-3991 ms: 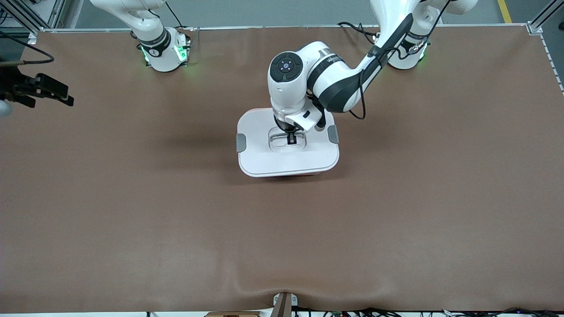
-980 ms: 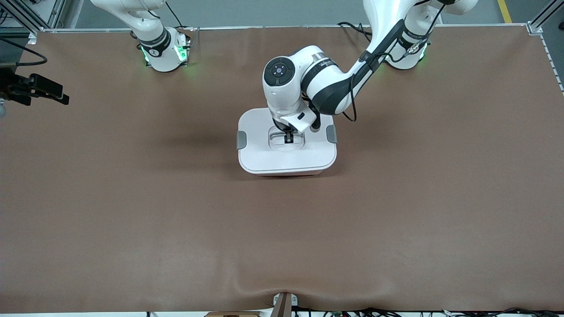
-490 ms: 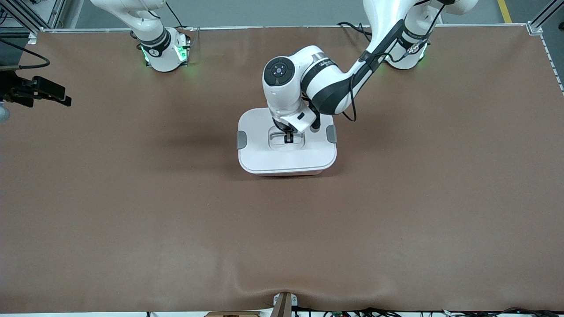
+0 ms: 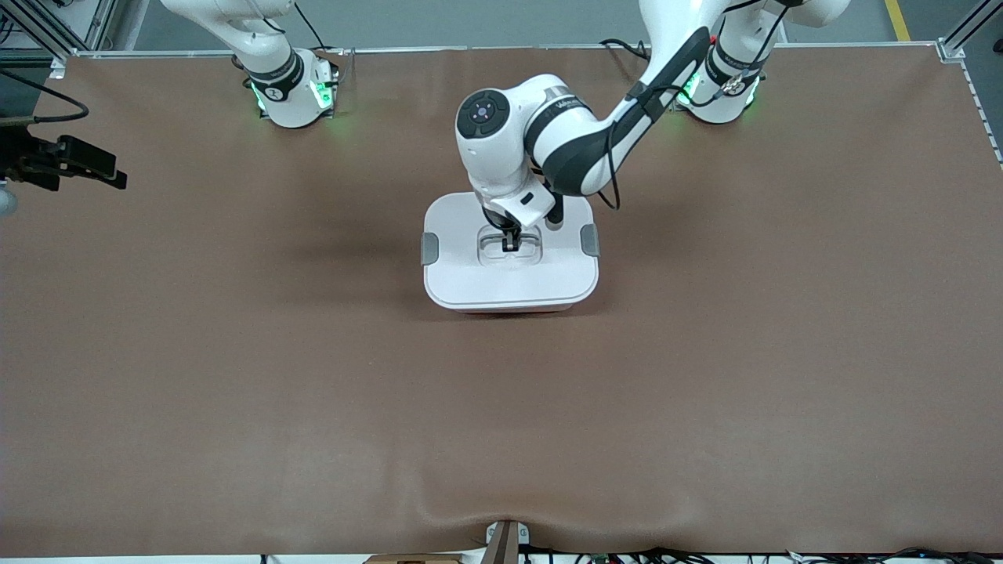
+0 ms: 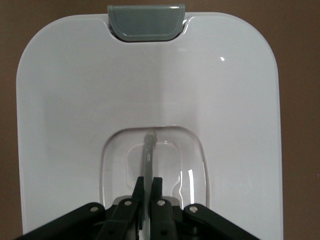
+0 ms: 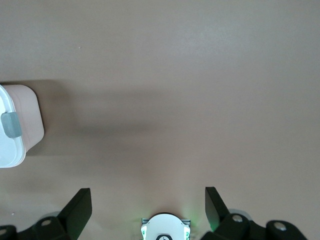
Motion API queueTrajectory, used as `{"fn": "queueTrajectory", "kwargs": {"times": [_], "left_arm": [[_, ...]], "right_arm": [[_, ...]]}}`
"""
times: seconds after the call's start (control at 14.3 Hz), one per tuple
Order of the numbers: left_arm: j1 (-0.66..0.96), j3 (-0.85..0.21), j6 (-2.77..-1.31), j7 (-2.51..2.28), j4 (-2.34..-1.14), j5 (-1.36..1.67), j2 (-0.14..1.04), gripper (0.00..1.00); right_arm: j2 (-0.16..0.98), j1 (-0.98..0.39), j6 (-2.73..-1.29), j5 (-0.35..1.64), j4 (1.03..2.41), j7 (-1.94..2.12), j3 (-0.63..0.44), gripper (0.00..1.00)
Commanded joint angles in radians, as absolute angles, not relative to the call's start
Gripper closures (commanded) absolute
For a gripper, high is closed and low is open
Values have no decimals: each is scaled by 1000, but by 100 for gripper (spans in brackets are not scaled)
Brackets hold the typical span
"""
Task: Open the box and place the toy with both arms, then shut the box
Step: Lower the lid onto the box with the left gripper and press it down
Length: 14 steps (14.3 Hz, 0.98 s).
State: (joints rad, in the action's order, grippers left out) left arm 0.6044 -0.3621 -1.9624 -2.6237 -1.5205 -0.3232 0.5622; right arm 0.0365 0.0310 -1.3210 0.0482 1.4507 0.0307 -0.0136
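Observation:
The box [image 4: 517, 310] stands mid-table with its white lid [image 4: 470, 274] seated on the pink tub; grey clips [image 4: 429, 249] sit at both ends. My left gripper [image 4: 509, 244] reaches down into the lid's recessed centre. In the left wrist view my left gripper [image 5: 148, 180] is shut on the thin handle bar [image 5: 149, 147], with the lid [image 5: 75, 100] and one clip [image 5: 146, 22] in sight. My right gripper [image 4: 55, 164] hangs high over the right arm's end of the table, open and empty [image 6: 147, 207]. The toy is out of view.
A corner of the box [image 6: 25, 115] with a clip [image 6: 10, 125] shows in the right wrist view, along with the right arm's lit base [image 6: 162, 230]. Brown mat [image 4: 501, 431] covers the table around the box.
The lid, slightly raised four seconds ago, now sits lower on the tub. The left arm's elbow has shifted toward the bases; its gripper stays on the handle. The right arm has barely moved.

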Motion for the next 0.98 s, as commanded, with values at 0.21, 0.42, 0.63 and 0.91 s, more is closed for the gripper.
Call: {"fn": "queueTrajectory", "kwargs": {"times": [0.21, 0.42, 0.63, 0.91], "left_arm": [[588, -362, -1959, -2631, -1551, -322, 552, 100], [554, -362, -1960, -2603, -1519, -230, 551, 98], [554, -360, -1960, -2588, -1514, -215, 551, 49], [555, -360, -1956, -2583, -1511, -216, 549, 0]], "right_arm": [[46, 38, -1310, 61, 1428, 31, -5, 0], [46, 35, -1310, 60, 1428, 32, -5, 0], [46, 35, -1310, 58, 1428, 31, -5, 0], [48, 35, -1310, 58, 1428, 31, -5, 0]]}}
